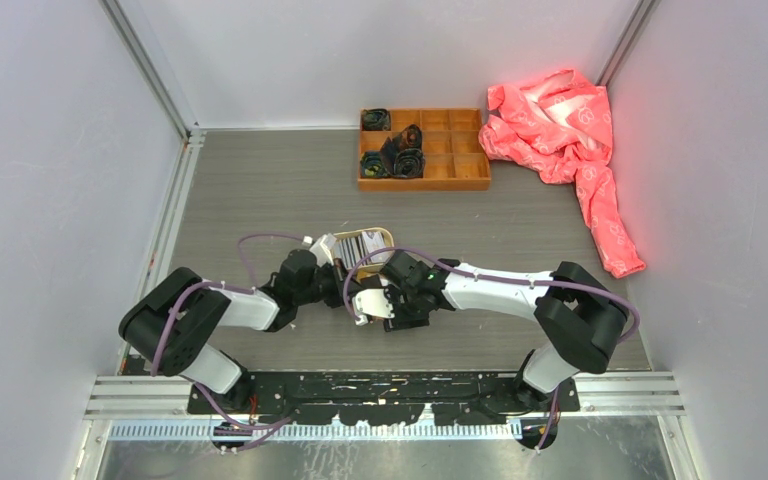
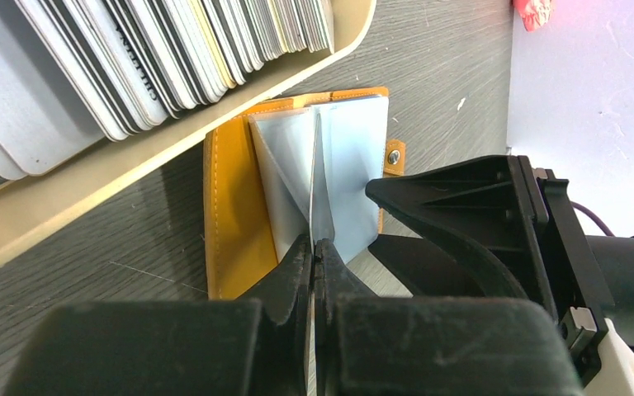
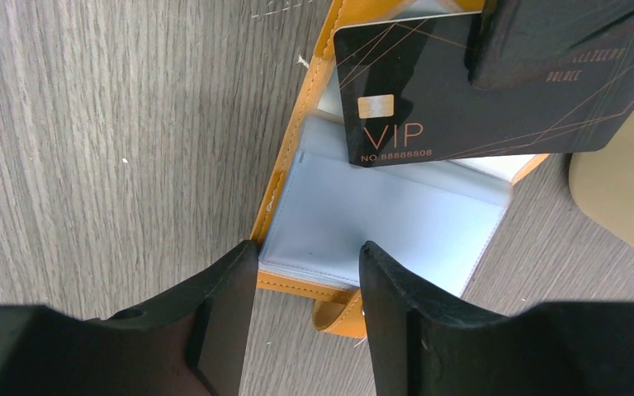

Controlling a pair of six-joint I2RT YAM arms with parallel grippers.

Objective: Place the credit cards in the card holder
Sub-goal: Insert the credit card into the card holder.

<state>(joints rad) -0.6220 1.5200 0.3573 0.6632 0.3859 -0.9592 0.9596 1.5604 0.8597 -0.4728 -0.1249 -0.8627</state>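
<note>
The mustard-orange card holder (image 2: 231,214) lies open on the table, its pale grey sleeves fanned up. My left gripper (image 2: 314,247) is shut on a black VIP credit card (image 3: 462,107), seen edge-on in the left wrist view (image 2: 314,190). The card's corner is over the holder's sleeve (image 3: 396,214). My right gripper (image 3: 309,256) is open, with its fingertips on either side of the holder's near edge by the snap tab. Several more credit cards (image 2: 132,49) stand in the tan tray (image 2: 132,165). In the top view both grippers (image 1: 345,275) (image 1: 375,300) cover the holder.
The tan tray (image 1: 388,236) sits just behind the holder, and its rim also shows in the right wrist view (image 3: 619,198). An orange wooden compartment box (image 1: 424,149) with dark rolled items stands at the back. A pink-red cloth (image 1: 570,130) lies at the back right. Walls close in on both sides.
</note>
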